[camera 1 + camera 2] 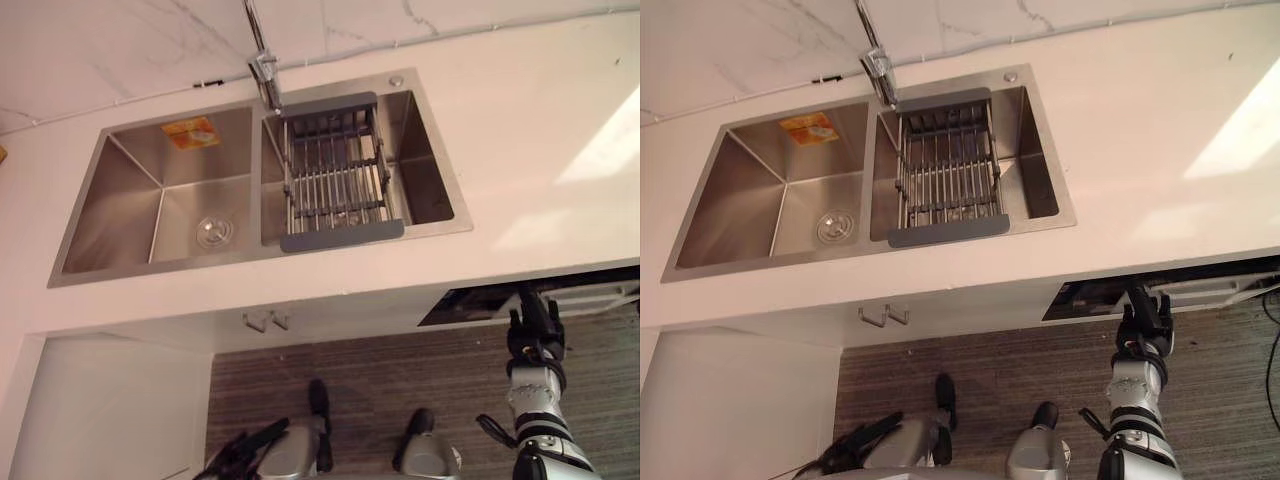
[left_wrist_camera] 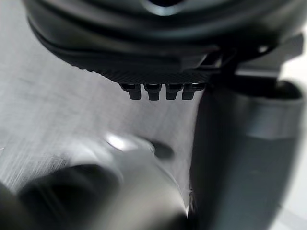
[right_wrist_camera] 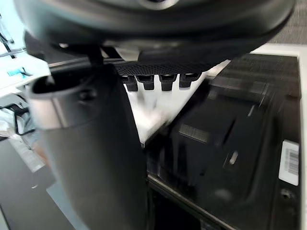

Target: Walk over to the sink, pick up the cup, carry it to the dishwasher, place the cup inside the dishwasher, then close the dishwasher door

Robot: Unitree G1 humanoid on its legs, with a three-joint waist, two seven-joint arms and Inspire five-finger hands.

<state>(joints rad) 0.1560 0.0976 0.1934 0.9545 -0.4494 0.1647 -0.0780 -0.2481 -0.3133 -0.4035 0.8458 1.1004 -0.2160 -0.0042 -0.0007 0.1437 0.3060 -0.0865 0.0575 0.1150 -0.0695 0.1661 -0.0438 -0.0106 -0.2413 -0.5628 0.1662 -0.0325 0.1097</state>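
Observation:
A steel double sink [image 1: 130, 190] is set in the white counter [image 1: 540, 180]. A grey wire rack [image 1: 335, 180] spans its right basin, under the tap [image 1: 265, 75]. Below the counter to the right is the dark dishwasher front [image 1: 480, 303]; its black panel with a white label [image 3: 230, 129] lies just past my right hand in the right wrist view. My right hand [image 1: 535, 335] is raised right below that dark gap, fingers [image 3: 158, 81] straight and holding nothing. My left hand [image 1: 245, 450] hangs low over the floor, open and holding nothing, its fingertips [image 2: 158, 91] in a straight row.
The left basin has an orange sticker [image 1: 190, 132] on its back wall and a round drain [image 1: 215, 232]. Two small cabinet door handles stick out below the counter edge. A white cabinet [image 1: 100, 410] stands at the lower left beside grey wood-grain floor [image 1: 400, 365].

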